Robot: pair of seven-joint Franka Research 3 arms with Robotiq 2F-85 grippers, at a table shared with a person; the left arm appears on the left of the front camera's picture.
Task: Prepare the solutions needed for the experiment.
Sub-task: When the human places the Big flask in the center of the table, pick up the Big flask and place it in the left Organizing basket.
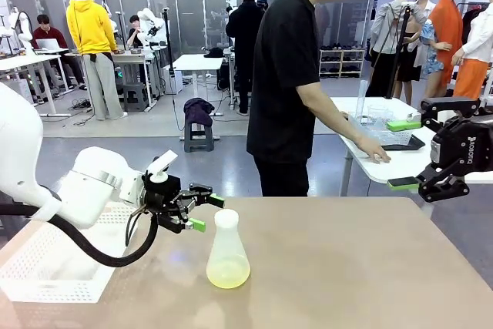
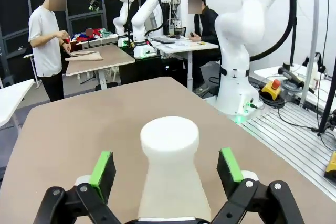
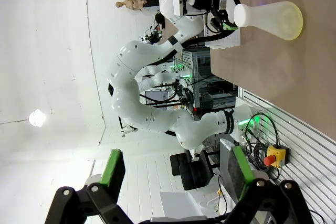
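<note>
A translucent whitish conical flask (image 1: pixel 228 252) stands upright on the brown table (image 1: pixel 354 267), with a little pale yellow solution (image 1: pixel 228 274) in its bottom. My left gripper (image 1: pixel 208 213) is open at the height of the flask's neck, just left of it. In the left wrist view the flask's rim (image 2: pixel 169 135) sits between the green pads (image 2: pixel 102 167), untouched by either. My right gripper (image 1: pixel 403 153) hangs open and bare above the table's right side. The right wrist view shows the flask (image 3: pixel 273 18) far off, with the left gripper (image 3: pixel 223 6) beside its neck.
A white perforated tray (image 1: pixel 46 267) lies at the table's near left. A person in black (image 1: pixel 285 82) stands beyond the far edge, one hand on a white side table (image 1: pixel 377 132) that carries a black tray and glassware. The right arm's base (image 2: pixel 236 77) stands off the table's edge.
</note>
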